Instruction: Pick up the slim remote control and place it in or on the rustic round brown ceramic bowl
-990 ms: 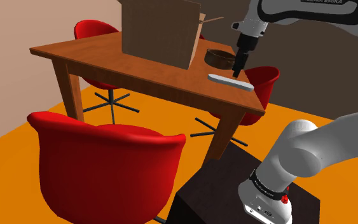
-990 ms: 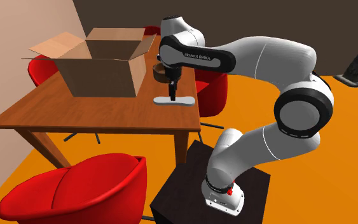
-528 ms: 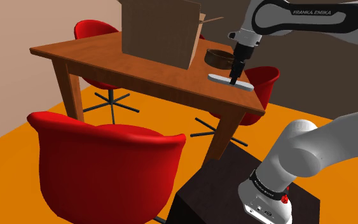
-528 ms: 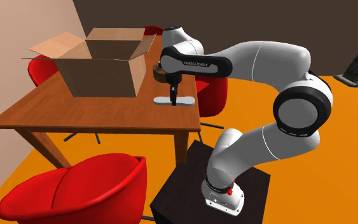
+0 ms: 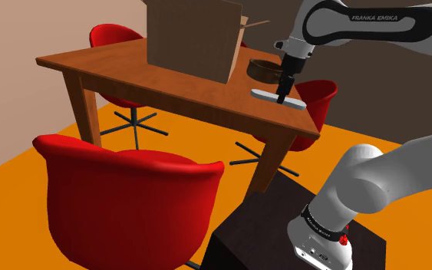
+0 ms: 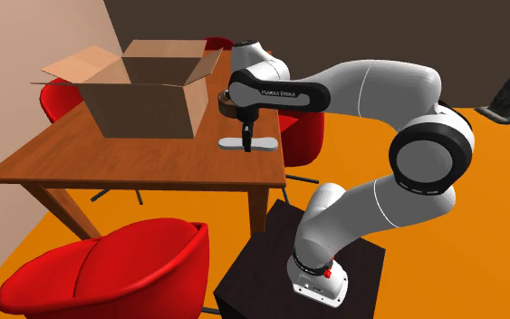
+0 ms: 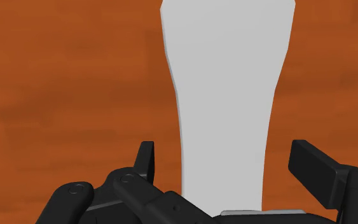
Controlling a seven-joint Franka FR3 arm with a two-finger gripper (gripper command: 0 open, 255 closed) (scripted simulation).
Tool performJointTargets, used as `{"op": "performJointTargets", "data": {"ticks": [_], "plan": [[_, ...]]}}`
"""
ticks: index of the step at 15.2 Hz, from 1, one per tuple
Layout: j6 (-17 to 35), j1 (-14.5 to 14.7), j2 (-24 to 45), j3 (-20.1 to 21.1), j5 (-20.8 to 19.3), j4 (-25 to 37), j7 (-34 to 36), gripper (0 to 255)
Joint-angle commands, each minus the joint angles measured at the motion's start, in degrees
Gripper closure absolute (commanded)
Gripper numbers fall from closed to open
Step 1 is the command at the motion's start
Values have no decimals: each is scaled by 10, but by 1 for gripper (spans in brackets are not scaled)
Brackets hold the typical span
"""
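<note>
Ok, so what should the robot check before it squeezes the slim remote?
1. Hand down at the remote, one finger on each side: ok.
2. Fingers open, with a gap on both sides: ok.
3. Remote lying flat on the table: ok.
4. Remote gripped: not ok, the fingers do not touch it yet.
5. Bowl upright near the remote: ok.
6. Bowl empty inside: cannot tell.

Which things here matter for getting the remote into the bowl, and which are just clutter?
For the job: pale grey remote; brown bowl; gripper, open, fingers either side of the remote.
Just there: cardboard box; red chairs; wooden table underneath it all.
</note>
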Motion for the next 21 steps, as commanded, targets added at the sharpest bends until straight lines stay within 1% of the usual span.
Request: {"op": "performJointTargets", "data": {"ticks": [1,10,21], "plan": [[0,0,0,0,0,0,0,255],[0,0,0,0,0,0,0,255],[-81,6,11,11,11,91,-5,255]]}}
